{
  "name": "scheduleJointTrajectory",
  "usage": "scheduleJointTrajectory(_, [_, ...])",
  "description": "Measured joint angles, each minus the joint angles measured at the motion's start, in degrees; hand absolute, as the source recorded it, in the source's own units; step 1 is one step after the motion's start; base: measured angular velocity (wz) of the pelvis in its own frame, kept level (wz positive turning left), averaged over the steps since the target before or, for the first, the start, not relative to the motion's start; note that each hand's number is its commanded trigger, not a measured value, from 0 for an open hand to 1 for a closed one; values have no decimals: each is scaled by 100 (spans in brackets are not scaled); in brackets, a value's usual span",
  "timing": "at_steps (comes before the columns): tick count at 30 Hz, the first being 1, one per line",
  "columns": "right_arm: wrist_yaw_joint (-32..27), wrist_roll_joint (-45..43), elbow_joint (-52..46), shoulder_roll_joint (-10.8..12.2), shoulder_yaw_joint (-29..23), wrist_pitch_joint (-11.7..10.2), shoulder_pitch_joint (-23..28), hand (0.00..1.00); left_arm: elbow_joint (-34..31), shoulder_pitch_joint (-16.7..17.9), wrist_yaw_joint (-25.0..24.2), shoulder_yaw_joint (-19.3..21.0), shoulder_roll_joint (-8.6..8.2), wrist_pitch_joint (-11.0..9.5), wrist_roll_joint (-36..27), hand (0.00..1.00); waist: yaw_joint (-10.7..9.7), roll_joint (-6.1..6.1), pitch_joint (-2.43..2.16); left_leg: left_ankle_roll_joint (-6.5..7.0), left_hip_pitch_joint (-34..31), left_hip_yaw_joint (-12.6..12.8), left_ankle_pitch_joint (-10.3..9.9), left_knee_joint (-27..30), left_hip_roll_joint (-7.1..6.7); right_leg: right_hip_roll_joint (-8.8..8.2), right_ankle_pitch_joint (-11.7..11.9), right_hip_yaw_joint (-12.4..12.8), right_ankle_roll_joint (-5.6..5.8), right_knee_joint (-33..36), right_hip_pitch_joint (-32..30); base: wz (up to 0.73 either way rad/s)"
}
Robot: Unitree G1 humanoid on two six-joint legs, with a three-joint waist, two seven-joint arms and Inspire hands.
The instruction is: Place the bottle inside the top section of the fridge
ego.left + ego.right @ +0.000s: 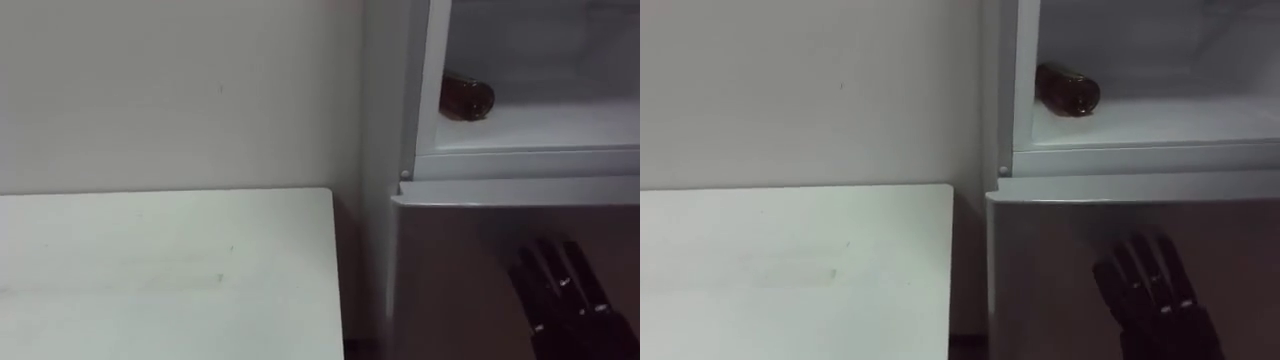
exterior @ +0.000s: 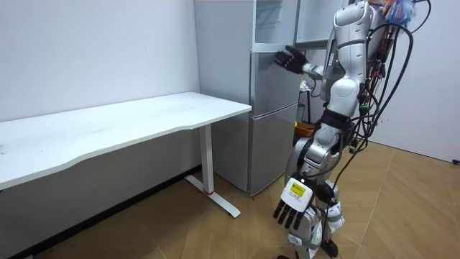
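A brown bottle (image 1: 466, 97) lies on its side at the left end of the white shelf (image 1: 545, 128) inside the open upper fridge compartment, its end pointing outward. My right hand (image 1: 565, 295) is below it, in front of the closed lower fridge door (image 1: 450, 260), with straight fingers and nothing in it. The room view has this right hand (image 2: 291, 59) raised at about the height where the two compartments meet. Beside my thigh the left hand (image 2: 293, 210) hangs empty, fingers relaxed. I stand facing the fridge.
A white table (image 1: 160, 270) stands against the wall directly left of the fridge (image 2: 269, 122), with a narrow gap between them. A yellow container (image 2: 303, 129) sits on the floor behind the fridge. Wooden floor stretches behind me.
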Motion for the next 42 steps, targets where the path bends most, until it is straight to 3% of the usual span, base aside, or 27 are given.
scheduleJointTrajectory(4, [10, 369, 472, 2, -12, 44, 327, 0, 32, 7, 31, 25, 6, -19, -19, 0, -59, 42, -1, 1, 31, 21, -4, -19, -2, 4, -3, 19, 4, -5, 3, -6])
scheduleJointTrajectory(12, [-6, 328, 1670, 49, -50, 30, 501, 0, 110, 33, 125, 21, -13, -140, -220, 0, -196, -154, 1, 0, 63, 46, -5, -39, -16, 3, -14, 112, 22, -17, 1, -3])
scheduleJointTrajectory(19, [-164, 277, 2416, 58, -202, 32, 532, 0, 115, 95, 258, 21, 15, -183, -401, 0, -369, -159, 11, 7, 80, 67, -40, -39, -10, 6, -15, 116, 28, -18, 6, 0])
scheduleJointTrajectory(27, [-805, -169, 4084, 136, -505, 49, 583, 0, 163, 125, 304, 103, 15, -171, -906, 0, -505, -156, 9, -3, 164, 153, -50, -125, -4, 8, -24, 157, 29, -5, 6, -5])
scheduleJointTrajectory(35, [-1394, -1199, 4441, 189, -674, 131, 641, 0, 11, 60, 299, 148, 21, -170, -915, 0, -657, -200, 11, -1, 243, 180, -48, -202, -27, 0, -42, 213, 44, 3, 8, -4])
scheduleJointTrajectory(42, [-2070, -951, 4482, 177, -1426, 211, 464, 0, -4, 3, 296, 317, 49, -175, -1009, 0, -701, -306, 39, 0, 275, 196, -47, -194, -31, 9, -49, 290, 52, -4, 25, -4])
